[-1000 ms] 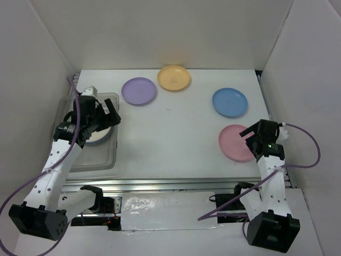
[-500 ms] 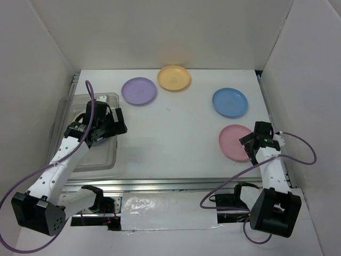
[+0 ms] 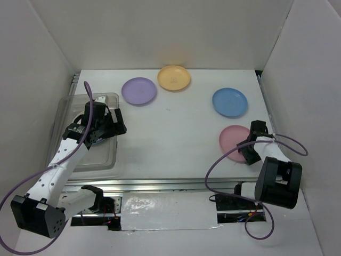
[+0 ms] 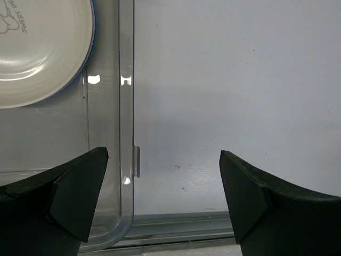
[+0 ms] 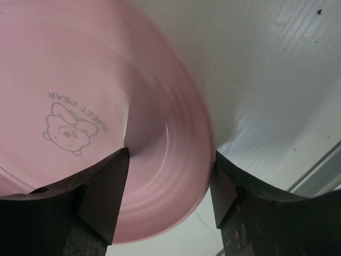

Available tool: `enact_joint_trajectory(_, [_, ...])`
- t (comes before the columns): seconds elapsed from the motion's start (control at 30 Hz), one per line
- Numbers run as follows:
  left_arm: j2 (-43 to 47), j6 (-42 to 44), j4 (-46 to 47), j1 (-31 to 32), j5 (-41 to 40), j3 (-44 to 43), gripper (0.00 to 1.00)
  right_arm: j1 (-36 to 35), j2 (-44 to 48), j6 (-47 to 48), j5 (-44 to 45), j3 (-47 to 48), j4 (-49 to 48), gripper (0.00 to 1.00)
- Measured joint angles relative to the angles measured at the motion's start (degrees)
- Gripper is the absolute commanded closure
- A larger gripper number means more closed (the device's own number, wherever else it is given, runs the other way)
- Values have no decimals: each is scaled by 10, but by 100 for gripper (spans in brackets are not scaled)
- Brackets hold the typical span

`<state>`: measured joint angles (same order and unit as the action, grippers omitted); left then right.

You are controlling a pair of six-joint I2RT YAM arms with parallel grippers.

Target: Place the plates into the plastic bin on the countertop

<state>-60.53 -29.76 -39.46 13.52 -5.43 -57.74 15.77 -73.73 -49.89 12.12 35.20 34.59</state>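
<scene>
My right gripper (image 3: 249, 151) is down at the near right edge of the pink plate (image 3: 232, 140) on the countertop (image 3: 176, 133). In the right wrist view the gripper (image 5: 170, 154) is open and straddles the pink plate's (image 5: 106, 80) rim, one finger on the plate and one outside it. My left gripper (image 3: 115, 124) is open and empty over the right wall of the plastic bin (image 3: 96, 160). In the left wrist view the gripper (image 4: 162, 154) hangs over the bin's wall (image 4: 126, 106). A cream plate (image 4: 37, 48) lies in the bin, with a bluish rim beneath it.
A lilac plate (image 3: 139, 90), an orange-yellow plate (image 3: 173, 78) and a blue plate (image 3: 229, 102) lie on the far half of the countertop. White side walls close in the left, right and back. A metal rail (image 3: 170, 184) runs along the front edge.
My right gripper has dropped down to the pink plate's edge and now straddles its rim. My left gripper has lowered a little over the bin's right wall.
</scene>
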Motion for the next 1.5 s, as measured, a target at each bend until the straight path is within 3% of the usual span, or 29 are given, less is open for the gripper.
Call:
enact_joint_trajectory(0.13, [0,9,0,-10,4,0,1,2,13,3,-8,-13,-15,45])
enact_joint_trajectory(0.37, [0,14,0,-26,14,0,1,3,11,4,-52,-16,-73,100])
enact_joint_trajectory(0.53, [0,15,7,-37,38,2,1,-63,40,-3,-67,-9,-97,100])
enact_joint_trajectory(0.7, [-6,7,55,-31,162,19,1,-248,95,-6,-28,22,-27,100])
enact_joint_trajectory(0.87, [-67,-23,133,20,267,17,1,-407,98,-19,-4,111,26,100])
enact_joint_trajectory(1.03, [-130,-42,148,84,277,-11,1,-485,97,-28,-15,173,21,100])
enact_joint_trajectory(1.2, [-164,-52,160,107,274,-36,2,-534,85,-28,-35,205,18,100])
enact_joint_trajectory(1.3, [-174,-59,166,115,266,-36,27,-546,83,-28,-43,210,15,100])
enact_joint_trajectory(1.33, [-177,-62,168,118,261,-36,59,-548,83,-28,-44,210,14,100])
enact_joint_trajectory(1.43, [-182,-75,164,124,253,-42,100,-552,83,-25,-32,210,23,95])
enact_joint_trajectory(1.47, [-183,-80,161,124,256,-50,100,-551,83,-28,-28,210,30,84])
enact_joint_trajectory(1.5, [-183,-79,151,126,248,-61,100,-550,83,-29,-25,210,26,40])
